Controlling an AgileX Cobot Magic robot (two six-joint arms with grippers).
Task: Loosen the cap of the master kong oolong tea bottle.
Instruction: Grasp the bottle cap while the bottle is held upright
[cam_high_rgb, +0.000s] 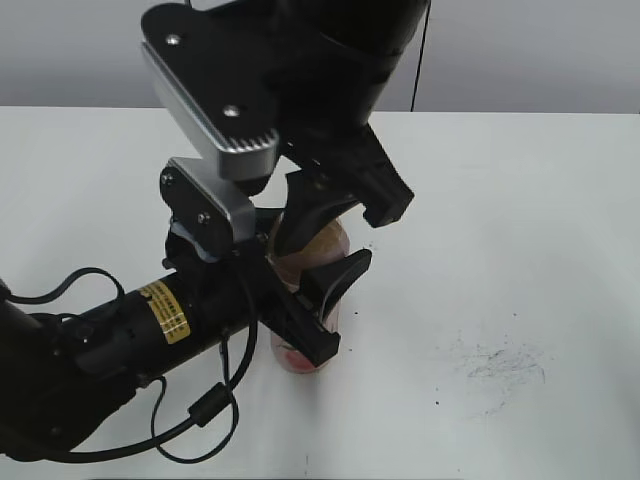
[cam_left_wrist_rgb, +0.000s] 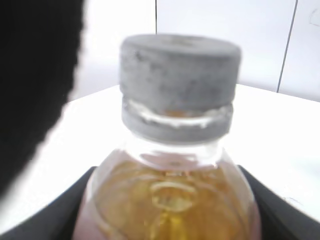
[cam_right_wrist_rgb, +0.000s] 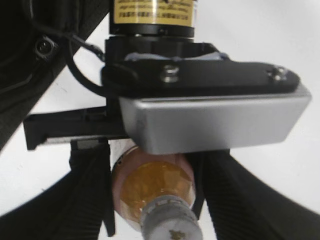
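Two arms are crowding over one white table (cam_high_rgb: 520, 200), and I am watching them from my station. My left gripper (cam_high_rgb: 315, 300) is reaching in from the lower left and grasping the master kong oolong tea bottle (cam_high_rgb: 312, 355) around its shoulder, its dark fingers (cam_right_wrist_rgb: 90, 190) pressing on both sides of the amber body. The bottle is standing upright near the middle of the table, mostly hidden behind both tools. My right gripper (cam_high_rgb: 325, 215) is hanging directly over the neck; its jaws are open and not yet gripping the cap (cam_left_wrist_rgb: 180, 75).

I am judging that we are working the twisting step, with the bottle braced and the cap not yet touched from above. Next, I am thinking the right tool needs a firm hold on the ribbed sides and a turn while the left holds steady.

Much is staying unclear: the label is almost entirely covered, the cap is blurred and cut off in the right wrist view, and I cannot say if the seal ring is broken.
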